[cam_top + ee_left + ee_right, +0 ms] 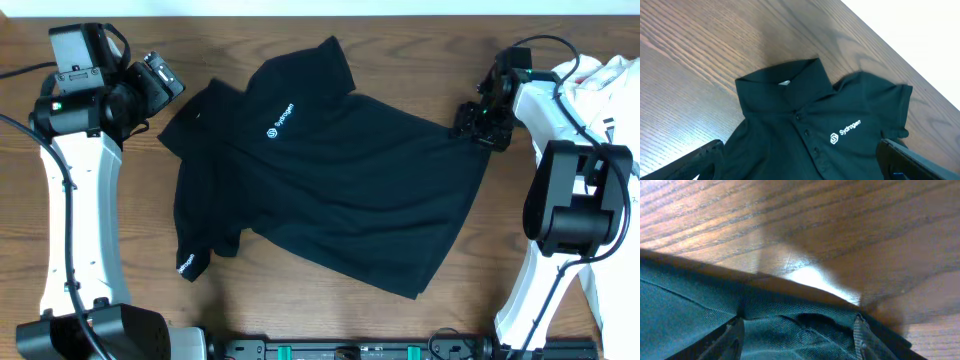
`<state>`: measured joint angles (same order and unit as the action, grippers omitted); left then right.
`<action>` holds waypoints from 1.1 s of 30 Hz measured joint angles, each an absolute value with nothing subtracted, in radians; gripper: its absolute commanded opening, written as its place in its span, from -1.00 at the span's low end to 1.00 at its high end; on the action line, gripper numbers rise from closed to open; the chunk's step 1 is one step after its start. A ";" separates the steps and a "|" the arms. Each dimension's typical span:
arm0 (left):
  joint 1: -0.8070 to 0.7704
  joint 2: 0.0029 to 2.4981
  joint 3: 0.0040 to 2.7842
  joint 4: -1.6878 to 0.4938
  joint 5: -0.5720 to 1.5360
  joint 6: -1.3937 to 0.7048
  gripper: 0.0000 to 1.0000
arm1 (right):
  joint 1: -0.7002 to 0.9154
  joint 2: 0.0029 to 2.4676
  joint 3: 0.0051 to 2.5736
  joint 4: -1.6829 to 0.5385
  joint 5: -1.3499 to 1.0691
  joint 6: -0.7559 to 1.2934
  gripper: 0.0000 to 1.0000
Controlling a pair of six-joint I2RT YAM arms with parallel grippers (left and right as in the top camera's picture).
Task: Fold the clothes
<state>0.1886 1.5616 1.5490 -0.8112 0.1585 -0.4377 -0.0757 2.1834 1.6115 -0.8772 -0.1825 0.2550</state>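
A black polo shirt (330,170) with a white chest logo lies spread face up on the wooden table, collar toward the back left. My left gripper (165,85) is open and empty, just off the shirt's collar. In the left wrist view its fingers (800,146) hover wide apart over the button placket (812,145). My right gripper (475,122) is at the shirt's right hem corner. In the right wrist view its fingers (797,326) are open on either side of a bump of the fabric (690,310), down at the cloth.
A pile of white clothes (600,75) lies at the back right behind the right arm. Bare wood (100,250) shows left of the shirt, and the table's back edge (920,30) is close behind the collar.
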 measured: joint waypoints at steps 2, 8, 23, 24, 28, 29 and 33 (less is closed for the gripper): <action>0.189 1.562 1.549 -0.811 0.158 -0.438 0.96 | -0.076 2.183 1.612 -0.878 -0.184 0.260 0.25; 0.189 1.562 1.549 -0.811 0.158 -0.438 0.96 | -0.076 2.184 1.612 -0.875 -0.184 0.276 -0.33; 0.189 1.562 1.549 -0.812 0.158 -0.438 0.96 | -0.076 2.183 1.615 -0.907 -0.123 0.264 -0.10; 0.189 1.562 1.549 -0.812 0.159 -0.438 0.96 | -0.076 2.183 1.620 -0.925 -0.122 0.260 0.00; 0.189 1.562 1.549 -0.811 0.159 -0.438 0.96 | -0.076 2.162 1.639 -1.006 -0.119 0.258 0.22; 0.189 1.562 1.549 -0.812 0.159 -0.438 0.96 | -0.076 2.152 1.640 -1.026 -0.118 0.259 0.25; 0.189 1.562 1.549 -0.812 0.159 -0.438 0.95 | -0.076 2.102 1.646 -1.089 -0.118 0.278 0.33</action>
